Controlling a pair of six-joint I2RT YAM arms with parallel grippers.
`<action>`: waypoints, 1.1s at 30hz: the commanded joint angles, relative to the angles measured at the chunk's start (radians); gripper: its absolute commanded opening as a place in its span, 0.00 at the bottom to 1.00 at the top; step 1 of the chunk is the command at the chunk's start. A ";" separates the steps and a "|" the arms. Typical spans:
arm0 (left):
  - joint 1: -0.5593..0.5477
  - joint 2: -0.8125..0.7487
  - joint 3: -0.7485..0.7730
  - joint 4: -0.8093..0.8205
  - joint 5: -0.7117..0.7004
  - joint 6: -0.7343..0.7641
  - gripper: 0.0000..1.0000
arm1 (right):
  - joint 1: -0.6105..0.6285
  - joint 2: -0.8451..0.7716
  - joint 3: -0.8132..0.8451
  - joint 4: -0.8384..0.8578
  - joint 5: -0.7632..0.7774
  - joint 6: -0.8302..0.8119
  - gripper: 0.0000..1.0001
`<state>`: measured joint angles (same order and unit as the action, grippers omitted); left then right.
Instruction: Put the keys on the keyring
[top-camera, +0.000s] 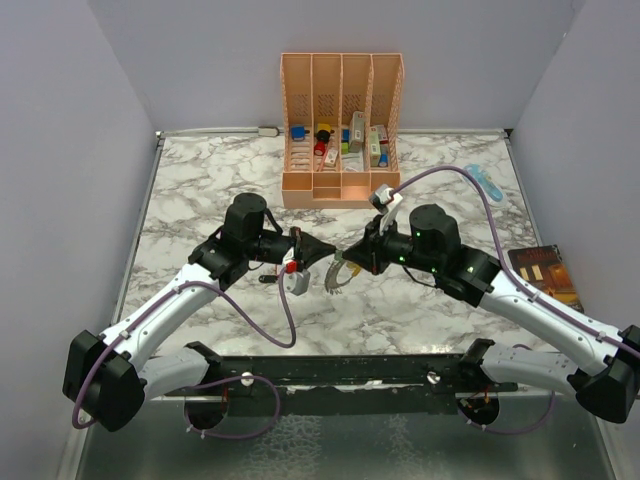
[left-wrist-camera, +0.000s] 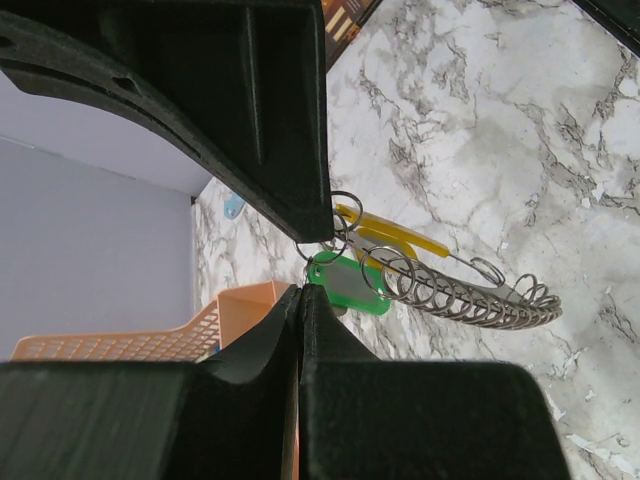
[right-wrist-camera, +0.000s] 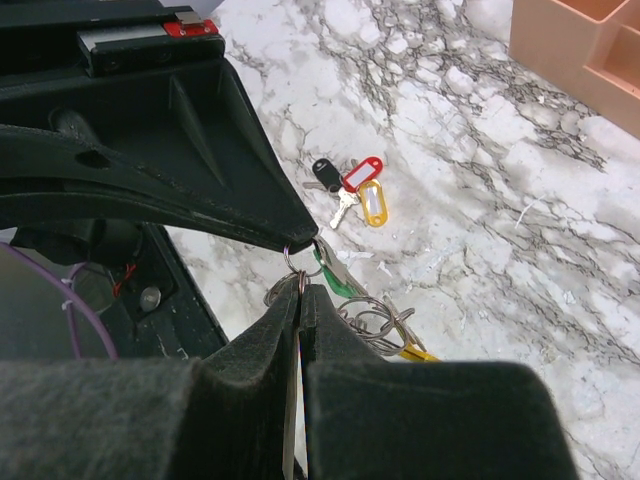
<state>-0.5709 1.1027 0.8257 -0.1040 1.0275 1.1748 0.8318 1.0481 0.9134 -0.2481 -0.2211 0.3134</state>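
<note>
Mount rail (top-camera: 340, 385): black bar at the near table edge, with both arm bases on it.
Table (top-camera: 200, 190): white marble pattern with grey veins, enclosed by pale walls on three sides.
Left gripper (left-wrist-camera: 318, 265): jaws closed tight, no gap between the tips. They pinch at the yellow-band end of the keyring (left-wrist-camera: 470, 300), beside a small wire ring.
Right gripper (right-wrist-camera: 303, 278): jaws closed. A small wire ring sits right at the tips, and the green-tagged key (left-wrist-camera: 350, 285) trails away from it.
Grip detail: the two sets of tips meet almost nose to nose over the table centre. Which ring each one holds is hard to tell apart, so the pairing above is likely but not sure.
Keyring: held up between the two grippers, well above the marble. The silvery coiled part sags in a curve, with the yellow band running alongside it.
Green-tagged key: touching the loop at the pinch point, its tag lying against the left lower finger.
Loose keys (right-wrist-camera: 355, 190): black, red and yellow tags in one bunch, flat on the table, near the left gripper and apart from the keyring.
Book (top-camera: 545, 272): dark cover, at the right edge beside the right arm.
Light-blue gadget (top-camera: 487, 183): far right, well apart from the keys.
Organiser (top-camera: 340, 185): peach plastic, four slots, against the far wall, with small coloured items inside.
</note>
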 joint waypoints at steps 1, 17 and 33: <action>-0.004 -0.018 0.010 0.023 -0.015 -0.013 0.00 | 0.003 -0.038 0.027 -0.026 0.043 0.014 0.01; -0.004 -0.011 0.044 0.010 -0.017 0.005 0.00 | 0.002 -0.051 0.049 -0.090 0.156 -0.020 0.38; -0.004 0.021 0.080 0.023 -0.077 -0.051 0.00 | 0.004 -0.049 -0.172 0.167 0.074 0.001 0.88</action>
<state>-0.5735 1.1172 0.8768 -0.1055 0.9684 1.1526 0.8318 0.9882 0.7242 -0.2108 -0.1234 0.2832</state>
